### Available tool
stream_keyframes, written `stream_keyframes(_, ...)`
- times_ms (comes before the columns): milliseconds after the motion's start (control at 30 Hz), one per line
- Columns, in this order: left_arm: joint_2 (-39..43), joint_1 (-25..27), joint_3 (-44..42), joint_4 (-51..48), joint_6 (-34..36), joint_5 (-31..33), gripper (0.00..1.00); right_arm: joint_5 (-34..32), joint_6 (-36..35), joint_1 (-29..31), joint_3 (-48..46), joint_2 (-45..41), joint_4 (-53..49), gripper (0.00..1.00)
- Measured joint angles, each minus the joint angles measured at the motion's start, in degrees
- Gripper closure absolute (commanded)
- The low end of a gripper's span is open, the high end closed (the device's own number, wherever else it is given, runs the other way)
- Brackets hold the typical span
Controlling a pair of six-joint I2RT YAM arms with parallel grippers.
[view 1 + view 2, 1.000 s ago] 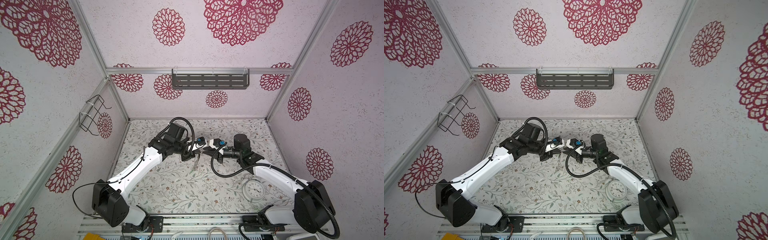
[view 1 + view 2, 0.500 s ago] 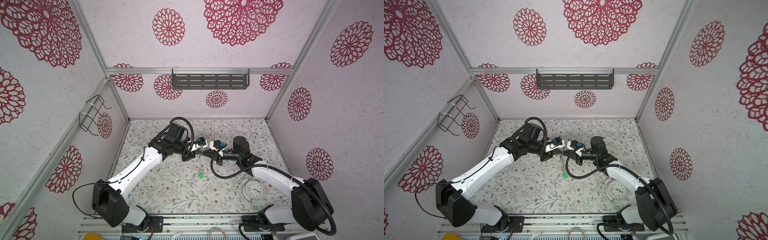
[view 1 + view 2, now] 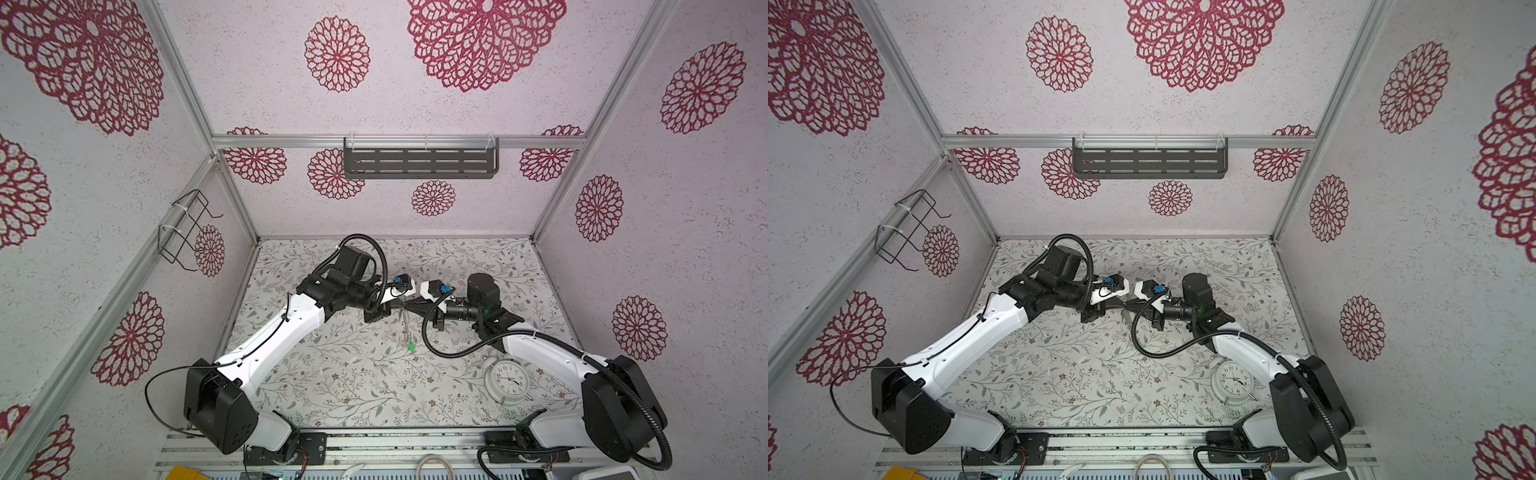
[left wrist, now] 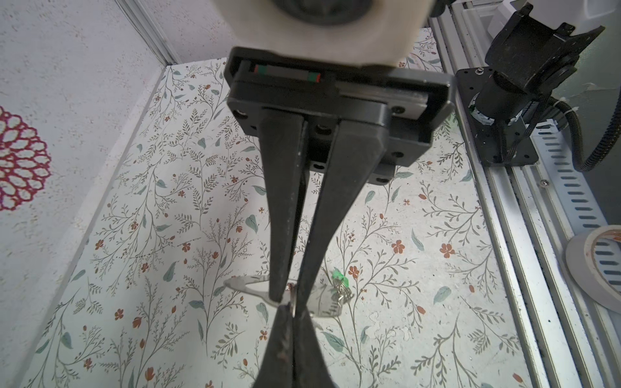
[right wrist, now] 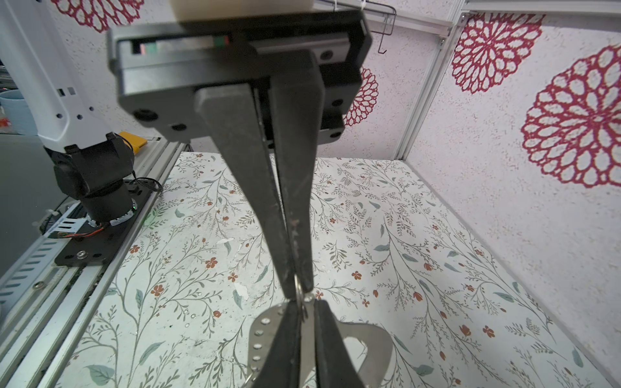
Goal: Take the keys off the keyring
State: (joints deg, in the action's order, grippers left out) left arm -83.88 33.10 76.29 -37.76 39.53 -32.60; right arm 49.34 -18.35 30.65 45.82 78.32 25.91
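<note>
The keyring [image 4: 324, 304], a thin metal ring holding a flat dull-metal piece with a row of small holes and an oval opening [image 5: 373, 339], hangs above the floral floor between my two grippers. A key with a green tag [image 4: 338, 278] dangles from the flat piece's far end; in a top view the green tag [image 3: 411, 348] shows below the keyring [image 3: 404, 328]. My left gripper [image 4: 291, 309] is shut on a thin metal edge at the keyring's end. My right gripper [image 5: 307, 304] meets it tip to tip and is closing on the keyring. The two grippers touch noses in both top views [image 3: 402, 309] [image 3: 1123, 308].
A round white alarm clock [image 3: 508, 379] [image 3: 1235, 379] stands on the floor beside the right arm's base link. A tape roll [image 4: 601, 268] lies on the front rail. A wire rack [image 3: 187, 228] hangs on the left wall, a dark shelf [image 3: 419, 163] on the back wall.
My right gripper has closed a little further on the keyring. The keyring has swung, so the green tag now shows beneath it. The left gripper has stayed shut.
</note>
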Motion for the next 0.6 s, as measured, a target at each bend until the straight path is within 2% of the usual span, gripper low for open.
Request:
stream_keyframes(133, -0.02, 0.00, 0.00, -0.33, 0.57, -0.04, 1.00, 0.35, -0.07, 0.09, -0.24, -0.02, 0.04, 1.00)
stream_keyframes(233, -0.09, 0.02, 0.07, -1.01, 0.94, -0.17, 1.00, 0.46, 0.00, 0.22, -0.55, -0.02, 0.24, 1.00)
stream_keyframes(333, -0.15, 0.02, 0.26, -1.25, 1.01, -0.20, 0.81, 0.46, 0.04, 0.26, -0.92, -0.02, 1.01, 1.00)
stream_keyframes(400, -0.15, -0.35, 0.61, -1.40, 0.28, -0.28, 0.73, 0.42, 0.15, 0.24, -1.31, -0.02, 1.27, 1.00)
stream_keyframes(500, 0.04, -1.66, 0.83, -0.57, -1.73, -0.94, 0.68, 0.28, 0.72, 0.24, -1.95, -0.02, 1.27, 1.00)
stream_keyframes(600, 1.79, -4.13, -0.85, 1.79, -3.96, -1.20, 0.67, -0.09, 2.03, 0.24, -2.36, -0.02, 1.51, 1.00)
